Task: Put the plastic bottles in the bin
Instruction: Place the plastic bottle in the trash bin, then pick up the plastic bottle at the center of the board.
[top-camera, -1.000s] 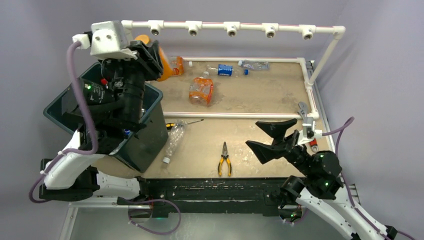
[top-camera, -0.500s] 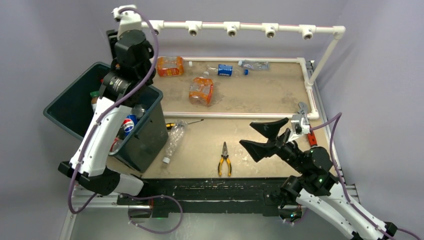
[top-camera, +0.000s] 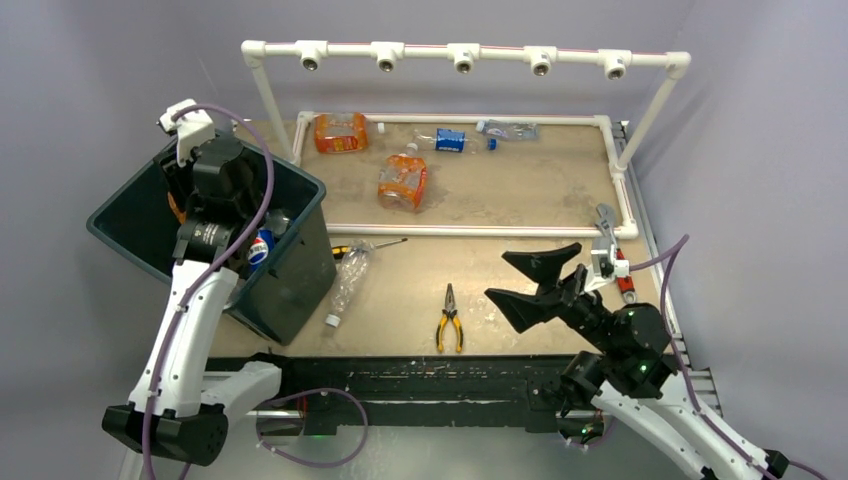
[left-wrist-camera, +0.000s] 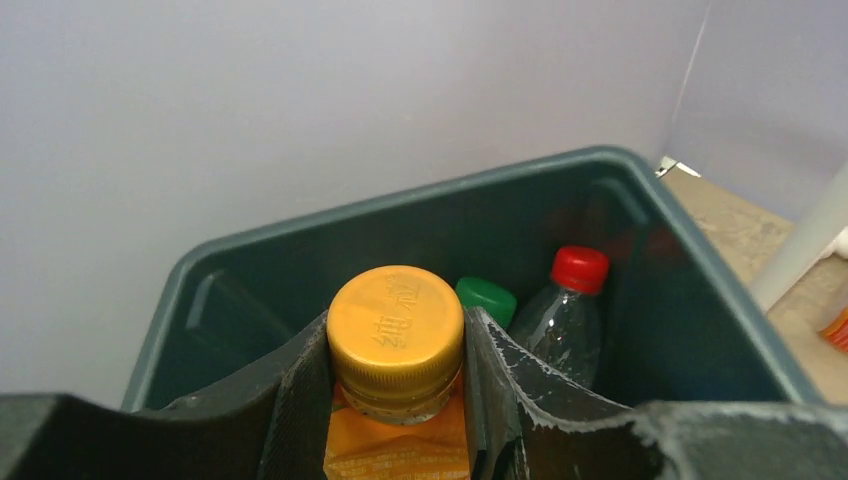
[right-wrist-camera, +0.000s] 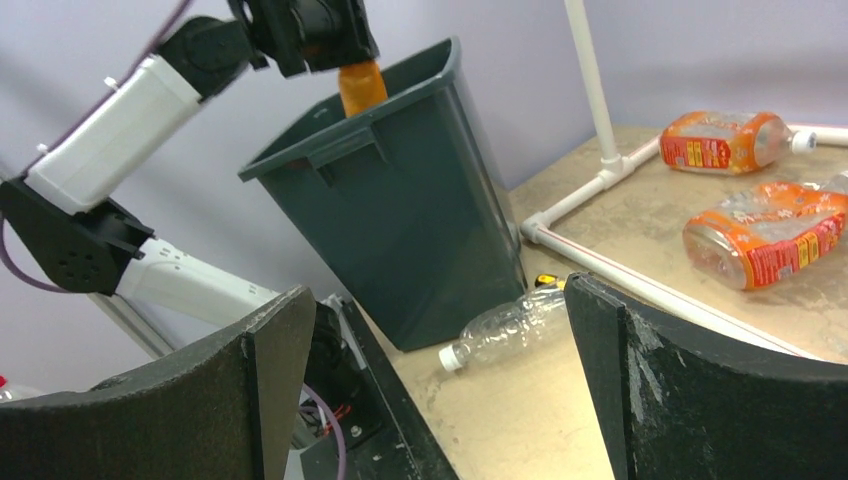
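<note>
Left gripper: clamped on orange bottle, yellow cap up, above bin; right gripper: jaws wide, empty, over table

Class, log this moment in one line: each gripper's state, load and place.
left gripper: shut on orange bottle, over bin | right gripper: open, empty, above table | bottle not yet released

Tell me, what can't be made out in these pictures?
Bin contents: top view, the left arm covers much of the opening; left wrist view shows only a red-capped bottle and a green cap.
Orange bottle body: left wrist view, hidden by the left claw and the bottom edge.
Wrench middle: top view, behind the right arm.
Far bottles labels: top view, too small to read.
</note>
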